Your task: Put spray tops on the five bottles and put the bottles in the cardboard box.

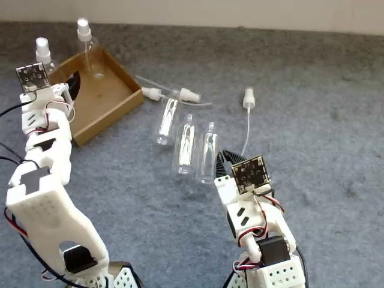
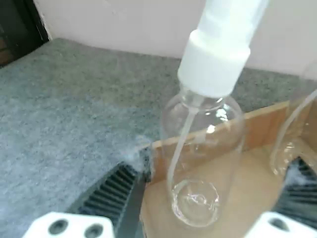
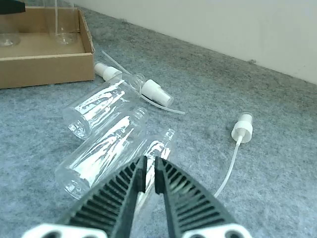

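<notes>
Left gripper (image 2: 218, 171): jaws spread wide and grasping nothing. They straddle, without touching, a capped bottle (image 2: 203, 148) that stands upright inside the cardboard box (image 2: 257, 126), close to its wall. A second capped bottle (image 1: 88, 51) stands upright in the same box, apart from the first. The box sits at the far left corner of the table (image 1: 324, 138). Right gripper (image 3: 150, 171): jaws clenched together on nothing, poised just above the nearest of three open bottles (image 1: 185, 144). These lie side by side, nearly touching, mid-table. Three loose spray tops (image 3: 157, 92) lie beyond them toward the far edge, one set apart with its dip tube trailing. Risk, as judged: each left jaw sits near the bottle's side, so either could clip the tall, light bottle on retraction and topple it. The lying bottles are round, clear and smooth, and a closed jaw nudging one would likely roll it into its neighbours. The dip tubes look thin and may bend or miss the narrow necks.
</notes>
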`<state>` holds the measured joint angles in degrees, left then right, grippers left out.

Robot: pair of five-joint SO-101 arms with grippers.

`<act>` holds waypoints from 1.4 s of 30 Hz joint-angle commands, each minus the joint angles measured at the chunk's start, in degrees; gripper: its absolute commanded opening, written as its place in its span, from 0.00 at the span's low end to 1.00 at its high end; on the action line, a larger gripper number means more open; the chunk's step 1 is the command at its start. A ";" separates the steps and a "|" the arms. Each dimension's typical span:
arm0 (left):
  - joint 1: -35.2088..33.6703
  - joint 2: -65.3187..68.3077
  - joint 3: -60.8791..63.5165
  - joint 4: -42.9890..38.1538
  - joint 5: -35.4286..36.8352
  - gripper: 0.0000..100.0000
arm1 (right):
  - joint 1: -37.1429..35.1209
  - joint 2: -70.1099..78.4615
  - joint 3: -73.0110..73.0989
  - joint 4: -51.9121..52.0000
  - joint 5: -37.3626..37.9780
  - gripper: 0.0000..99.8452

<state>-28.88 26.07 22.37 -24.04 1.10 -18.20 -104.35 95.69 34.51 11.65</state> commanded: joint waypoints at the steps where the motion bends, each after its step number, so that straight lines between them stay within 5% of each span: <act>1: -0.57 -9.98 0.04 12.31 -0.26 0.36 | 0.84 0.13 6.55 -1.10 -0.35 0.02; 18: 0.92 -42.15 0.57 66.46 -0.26 0.35 | 0.84 0.13 6.55 -1.10 -0.35 0.02; 27: 15.52 -58.24 0.66 92.66 0.09 0.35 | 0.84 0.13 6.37 -1.10 -0.35 0.02; 36: 31.08 -60.09 2.68 95.82 0.18 0.09 | 1.27 0.13 6.37 -1.10 -0.35 0.02; 42: 39.08 -60.26 13.58 84.48 0.18 0.00 | 5.05 -0.40 6.37 -1.45 -0.53 0.02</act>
<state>6.11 -32.13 30.46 68.62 1.19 -15.56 -104.35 95.69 34.51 11.65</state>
